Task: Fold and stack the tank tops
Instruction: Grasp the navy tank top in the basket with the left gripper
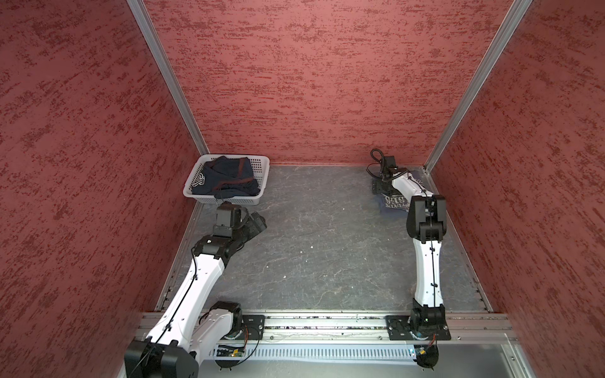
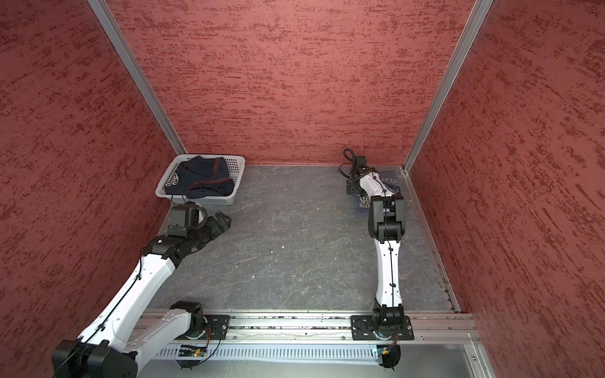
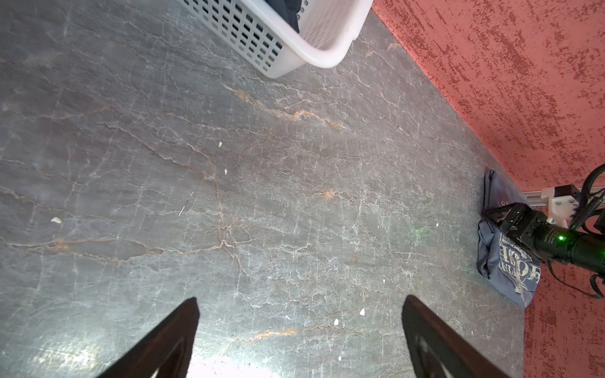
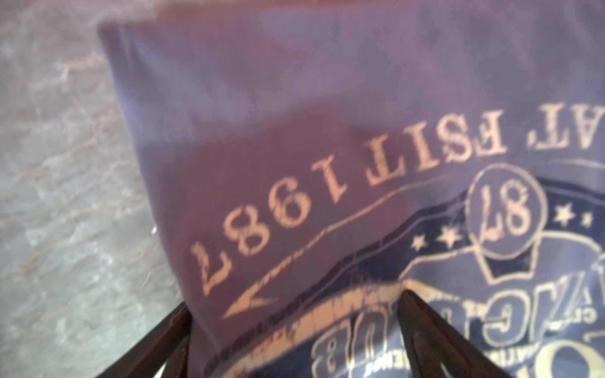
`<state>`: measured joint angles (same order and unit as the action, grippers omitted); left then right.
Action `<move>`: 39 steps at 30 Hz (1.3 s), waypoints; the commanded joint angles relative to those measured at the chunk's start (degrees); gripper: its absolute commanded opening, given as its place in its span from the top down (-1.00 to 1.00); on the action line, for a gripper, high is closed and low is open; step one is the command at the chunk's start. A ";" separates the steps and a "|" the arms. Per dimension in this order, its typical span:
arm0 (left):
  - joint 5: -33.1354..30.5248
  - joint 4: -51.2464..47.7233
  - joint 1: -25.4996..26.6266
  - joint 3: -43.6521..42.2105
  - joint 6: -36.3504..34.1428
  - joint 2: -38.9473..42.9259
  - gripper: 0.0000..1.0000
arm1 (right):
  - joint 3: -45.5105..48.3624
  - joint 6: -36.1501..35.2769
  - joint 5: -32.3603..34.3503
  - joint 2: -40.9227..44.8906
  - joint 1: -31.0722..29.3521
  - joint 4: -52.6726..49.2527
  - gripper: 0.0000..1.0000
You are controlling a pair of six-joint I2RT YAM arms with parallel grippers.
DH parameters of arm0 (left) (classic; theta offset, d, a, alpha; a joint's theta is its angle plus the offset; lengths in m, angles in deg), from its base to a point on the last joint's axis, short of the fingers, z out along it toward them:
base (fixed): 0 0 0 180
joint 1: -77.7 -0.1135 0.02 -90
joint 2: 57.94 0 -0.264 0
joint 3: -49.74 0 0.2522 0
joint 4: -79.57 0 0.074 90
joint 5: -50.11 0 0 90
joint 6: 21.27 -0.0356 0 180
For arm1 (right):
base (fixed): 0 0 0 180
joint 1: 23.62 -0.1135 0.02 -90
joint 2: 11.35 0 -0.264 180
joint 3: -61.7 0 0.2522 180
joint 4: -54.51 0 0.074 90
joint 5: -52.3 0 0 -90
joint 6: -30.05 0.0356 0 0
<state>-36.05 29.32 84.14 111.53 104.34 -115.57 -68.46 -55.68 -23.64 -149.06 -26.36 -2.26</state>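
The slate-blue tank top (image 1: 393, 200) (image 2: 362, 203) lies folded into a compact shape on the table's far right corner, close against the red wall (image 1: 311, 81). The right arm covers much of it in both top views. In the right wrist view its cloth (image 4: 294, 131) fills most of the picture, with whitish lettering that includes "1987" and an "87" in a circle. The left wrist view shows the same top (image 3: 510, 271) as a small bundle against the wall.

The navy tank top (image 1: 226, 181) (image 2: 199, 181), with a maroon stripe and a pale print, sits crumpled inside the white basket (image 1: 242, 200) (image 2: 212, 200) at the far left corner – well apart from the other top.

The right gripper (image 4: 294, 301) hangs over the slate-blue top with its jaws spread wide, closed on nothing. One finger is over the print and the other is at the cloth's edge. Whether the tips touch the fabric cannot be told.

The left gripper (image 3: 301, 298) is also spread wide and empty, above the bare grey veined table (image 1: 311, 245). It is just in front of the basket (image 3: 262, 42), whose perforated wall shows in the left wrist view.
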 commanded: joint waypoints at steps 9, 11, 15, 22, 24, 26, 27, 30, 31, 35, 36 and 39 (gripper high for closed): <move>-7.35 -5.96 -11.47 25.90 -1.68 -21.40 -0.97 | 20.70 5.04 -0.54 37.12 -14.92 1.19 -0.94; -8.55 -5.88 -14.61 28.47 0.13 -24.57 -0.97 | 26.02 6.74 -1.28 42.11 -17.37 2.90 -0.94; -7.65 -5.47 -18.91 34.12 0.87 -32.67 -0.96 | 38.46 10.64 -4.69 51.93 -20.57 7.51 -0.94; -1.55 -5.00 -21.11 41.38 0.80 -44.16 -0.70 | 55.44 13.45 -10.88 60.95 -21.03 15.08 -0.96; 0.84 -4.73 -21.11 43.25 1.23 -46.88 -0.63 | 57.16 14.30 -10.16 59.95 -21.04 14.79 -0.95; 2.06 -5.05 -20.80 44.77 1.42 -49.25 -0.54 | 59.39 15.22 -11.01 60.07 -21.03 16.02 -0.96; 2.35 -5.29 -20.74 45.61 1.48 -50.47 -0.47 | 60.49 15.85 -11.50 60.43 -21.06 16.63 -0.95; 2.41 -5.12 -20.49 46.44 1.61 -52.43 -0.13 | 62.92 19.10 -13.71 61.86 -21.08 18.16 -0.95; 2.36 -4.93 -20.49 46.45 1.56 -52.51 -0.01 | 63.97 20.23 -15.26 62.32 -21.02 19.13 -0.95; 2.13 -3.26 -20.20 46.75 1.22 -51.55 0.34 | 68.54 23.94 -21.01 62.77 -21.17 23.64 -0.94; 2.38 -3.17 -20.19 47.28 1.04 -51.53 0.41 | 69.28 24.35 -21.44 62.50 -21.25 23.90 -0.93; 3.94 -3.52 -20.24 49.21 1.07 -52.09 0.77 | 70.49 24.66 -20.48 62.49 -21.25 23.05 -0.92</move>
<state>-33.86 24.89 63.62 158.11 106.25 -167.55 1.40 -33.60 -42.26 -87.20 -47.21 18.44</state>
